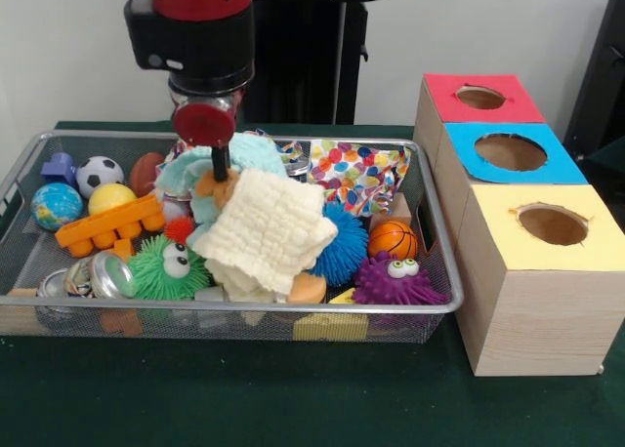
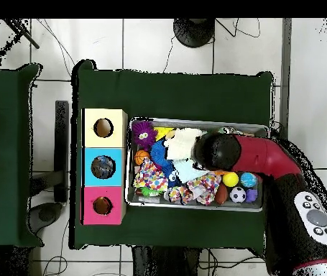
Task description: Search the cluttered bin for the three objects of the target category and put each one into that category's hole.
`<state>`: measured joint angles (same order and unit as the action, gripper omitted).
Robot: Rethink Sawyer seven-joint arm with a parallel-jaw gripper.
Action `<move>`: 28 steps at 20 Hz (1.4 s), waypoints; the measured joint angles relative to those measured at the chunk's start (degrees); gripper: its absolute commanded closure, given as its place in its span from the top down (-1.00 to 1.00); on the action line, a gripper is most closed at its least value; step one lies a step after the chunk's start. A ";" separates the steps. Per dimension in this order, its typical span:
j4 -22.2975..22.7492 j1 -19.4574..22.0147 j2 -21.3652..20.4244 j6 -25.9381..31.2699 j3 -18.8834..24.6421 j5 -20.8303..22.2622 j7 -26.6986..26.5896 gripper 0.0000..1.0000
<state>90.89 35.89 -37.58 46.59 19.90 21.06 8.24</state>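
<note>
I am poking the gripper (image 1: 221, 166) down by the cream cloth (image 1: 266, 230) in the bin (image 1: 441, 308), cannot tell its grip, one plush animal showing, so I should lift slowly.

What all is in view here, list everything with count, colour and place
wire mesh bin: one, silver, on the green table
cream cloth: one, bin's middle, atop the pile
spiky balls: green, blue, purple, front of bin
small balls: globe, soccer, yellow, basketball
orange block: one, left part
polka-dot cloths: at least two, back right and back middle
boxes: three, red top, blue top, yellow top, right of bin, each with a round hole
plush animals: one, tan, at the gripper fingers
gripper: one, lowered onto the pile, fingers visible
</note>
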 measured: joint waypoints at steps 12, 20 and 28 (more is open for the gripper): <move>2.66 -6.00 -6.56 0.00 -1.23 -2.28 0.59 -1.00; 6.75 -10.52 -10.83 0.01 -2.95 -6.03 0.78 -1.00; 9.05 -11.72 -13.91 0.00 -4.04 -9.06 0.78 -1.00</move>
<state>99.93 24.18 -51.49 46.59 15.86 12.00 9.02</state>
